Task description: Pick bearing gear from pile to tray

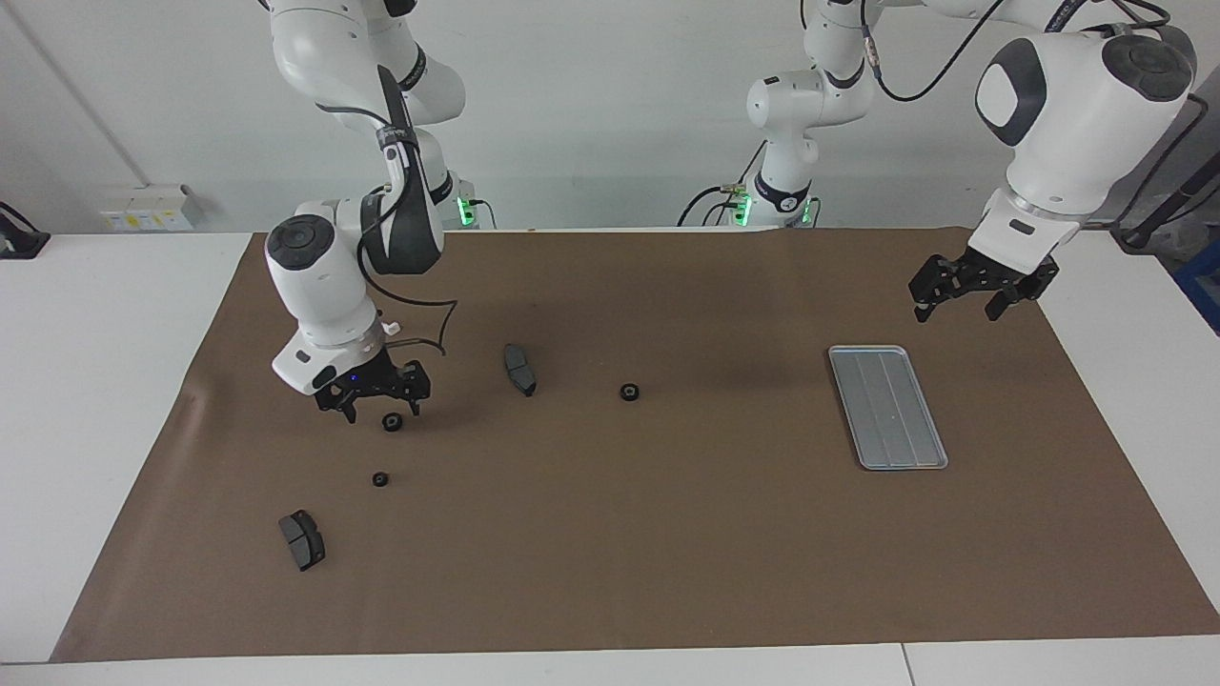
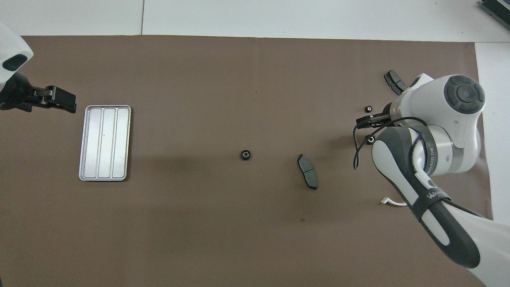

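Two grippers spread wide, right gripper [image 1: 374,404] over a gear [image 1: 392,422] (bracket mostly hidden by its arm), left gripper [image 1: 982,292] waiting near the tray [image 1: 887,407], holding nothing.

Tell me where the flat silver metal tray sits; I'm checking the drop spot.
The flat silver metal tray lies on the brown mat toward the left arm's end of the table, with the open left gripper up beside it; the nearest black gear lies mid-table.

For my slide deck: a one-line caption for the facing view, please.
Right gripper, open, over a small black gear; left gripper waits open near the empty tray.
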